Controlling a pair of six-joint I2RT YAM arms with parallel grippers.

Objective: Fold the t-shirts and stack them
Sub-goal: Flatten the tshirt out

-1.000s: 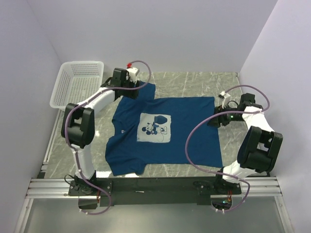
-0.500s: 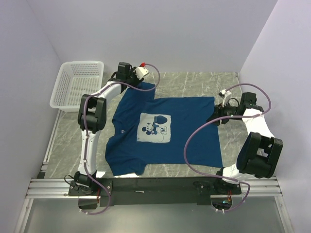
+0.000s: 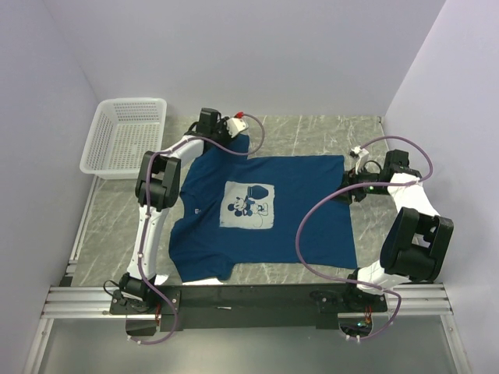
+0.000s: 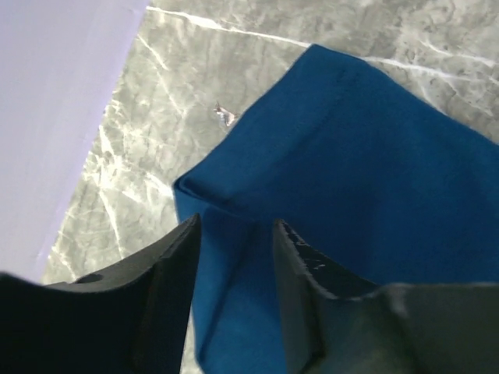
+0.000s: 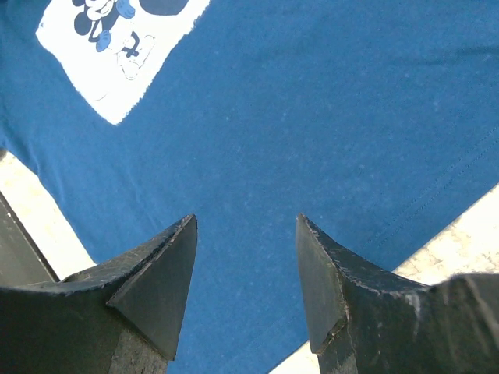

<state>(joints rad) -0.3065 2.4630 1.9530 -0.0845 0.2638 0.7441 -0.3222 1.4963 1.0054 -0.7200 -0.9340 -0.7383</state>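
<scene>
Left pincer [image 4: 235,224] stands released over the far sleeve [image 3: 228,148] of the navy t-shirt [image 3: 304,210]. Its two dark fingers [image 4: 168,296] are parted, blue sleeve cloth shows in the gap, and no pinch on it is visible. Well off to this pincer's left, the white basket [image 3: 129,102] sits in the corner by the left wall, with bare grey marbled counter [image 3: 312,128] between the two. Just ahead of the fingertips runs the sleeve's hemmed edge. Past that edge is open counter, bounded on the pincer's left by the lilac wall [image 4: 54,93].

Between the two pincers the t-shirt lies spread flat on the counter, print [image 3: 249,204] upward. Its collar is on the left arm's side and its bottom hem on the right arm's side. The second sleeve reaches toward the arms' base rail, on the near side of both pincers.

At the shirt's bottom hem the right pincer [image 5: 245,220] is also released, jaws wide apart with nothing between them but cloth seen below. In its wrist view the stitched hem runs diagonally just beside its right-hand finger, with pale counter beyond. The print lies ahead and to the left of its tips. Behind this pincer only a narrow strip of counter separates it from the right wall.
</scene>
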